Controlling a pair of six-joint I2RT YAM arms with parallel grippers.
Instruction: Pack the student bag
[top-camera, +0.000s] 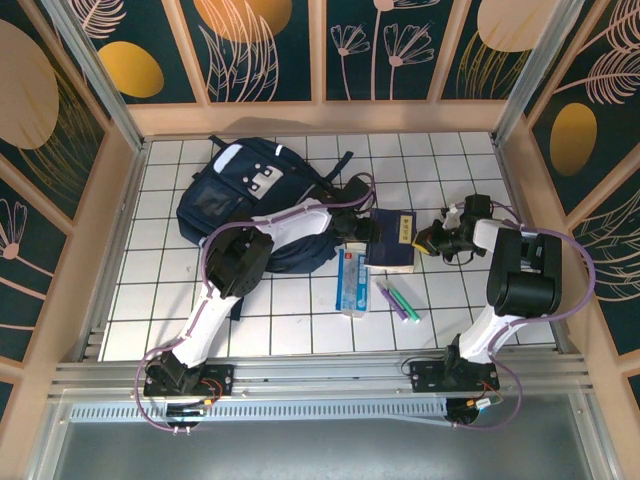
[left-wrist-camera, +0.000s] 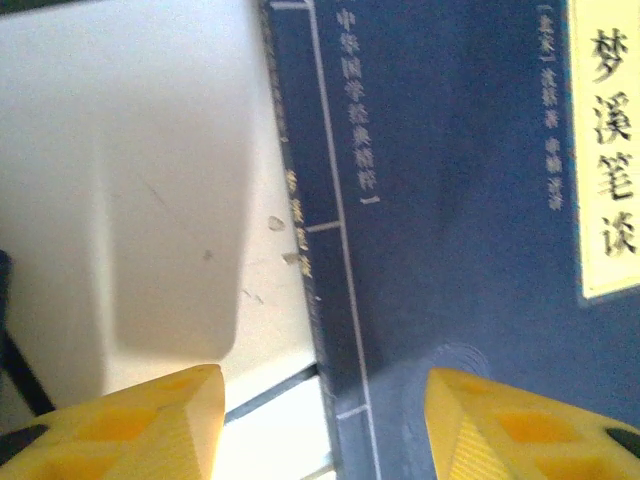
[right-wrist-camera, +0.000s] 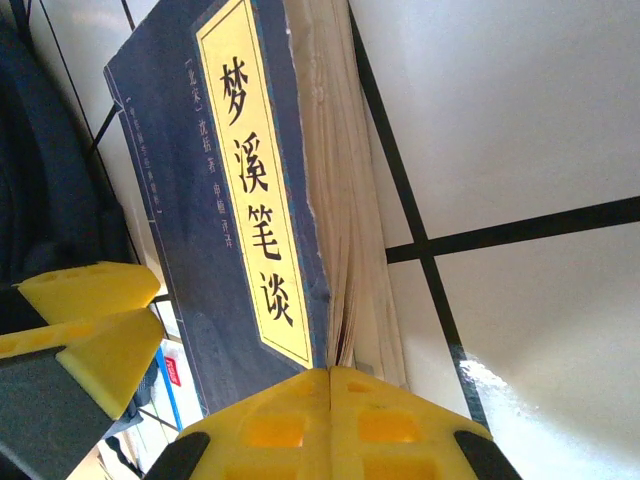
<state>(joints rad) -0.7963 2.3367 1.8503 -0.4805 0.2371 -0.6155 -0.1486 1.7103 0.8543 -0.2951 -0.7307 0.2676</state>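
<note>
Here, one student bag (top-camera: 228, 190), one book (top-camera: 392, 240), two pens (top-camera: 398, 302); left jaws apart, right jaws together.

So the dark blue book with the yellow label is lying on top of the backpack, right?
Not quite. The dark blue book with the yellow label lies flat on the white gridded table, beside the backpack, not on top of it. The top external view shows this.

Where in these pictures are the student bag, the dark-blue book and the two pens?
student bag (top-camera: 215, 200): top view, navy front pocket.
book (right-wrist-camera: 250, 200): right wrist view, yellow title label.
pens (top-camera: 400, 303): top view, middle of the pair.
</note>
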